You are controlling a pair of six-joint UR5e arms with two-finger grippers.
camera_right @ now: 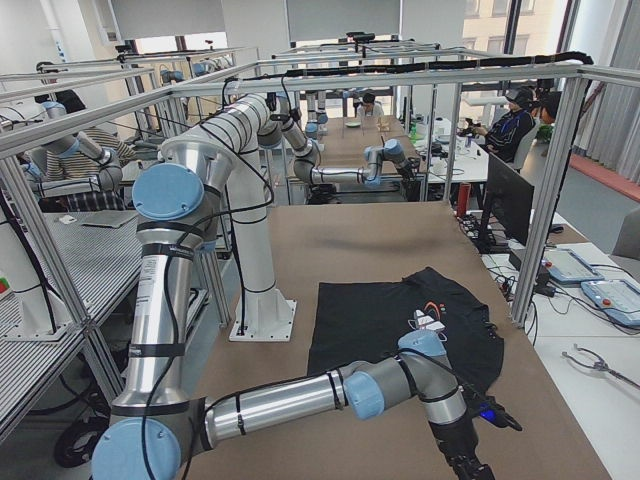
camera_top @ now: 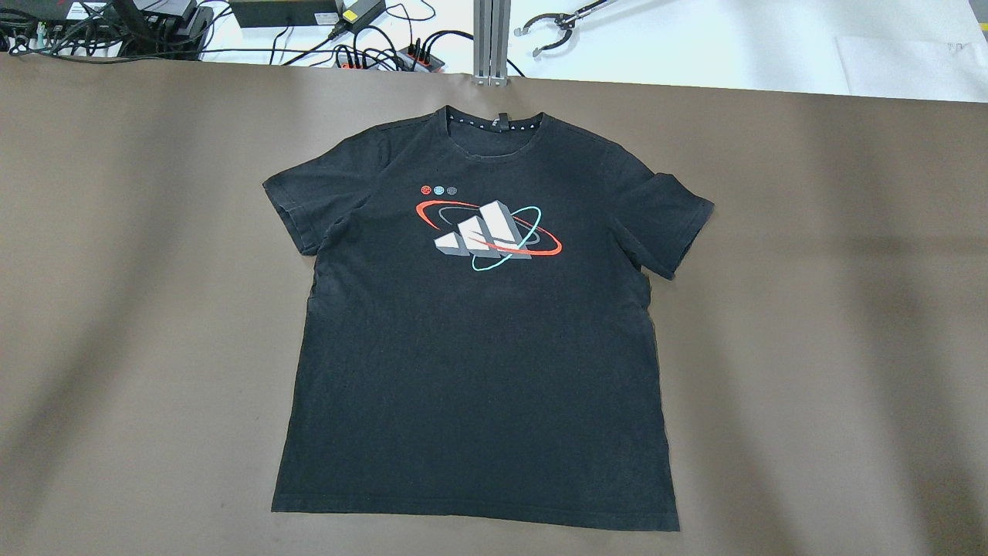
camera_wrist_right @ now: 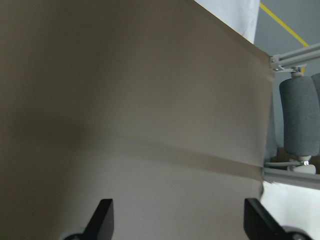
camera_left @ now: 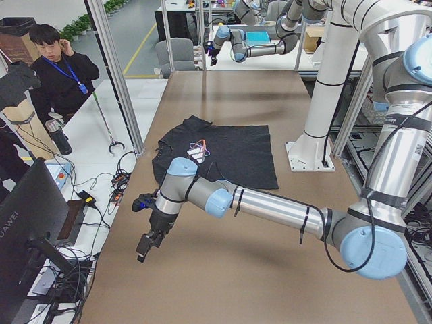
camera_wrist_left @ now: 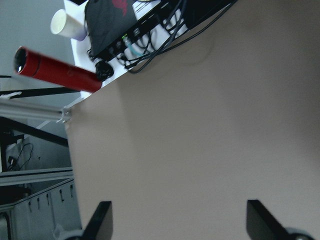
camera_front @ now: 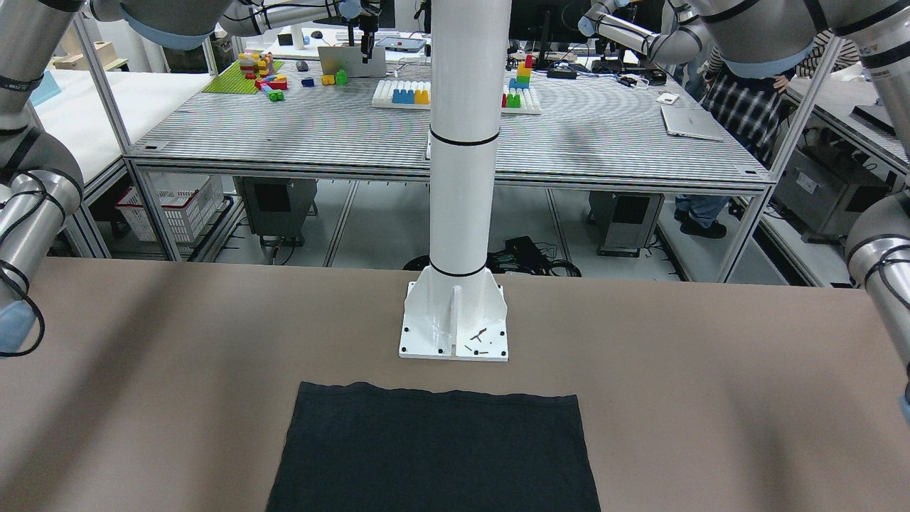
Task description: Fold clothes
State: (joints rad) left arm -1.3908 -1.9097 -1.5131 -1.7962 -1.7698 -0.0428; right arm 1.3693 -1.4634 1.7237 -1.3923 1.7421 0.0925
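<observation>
black t-shirt (camera_top: 478, 371) spread flat, three-stripe adidas logo (camera_top: 482, 232) on chest, left gripper (camera_wrist_left: 180, 222) and right gripper (camera_wrist_right: 180, 220) wide open, empty

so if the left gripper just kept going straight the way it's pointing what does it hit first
Most likely the bare brown table cover: the left gripper points down at it, open, with nothing in between. The black short-sleeved T-shirt lies off to the side, outside that line. Depth is unclear.

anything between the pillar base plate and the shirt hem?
Nothing. The front-facing view shows only a bare strip of brown table between the base plate and the black T-shirt; the small dark bits lie on the plate itself.
</observation>
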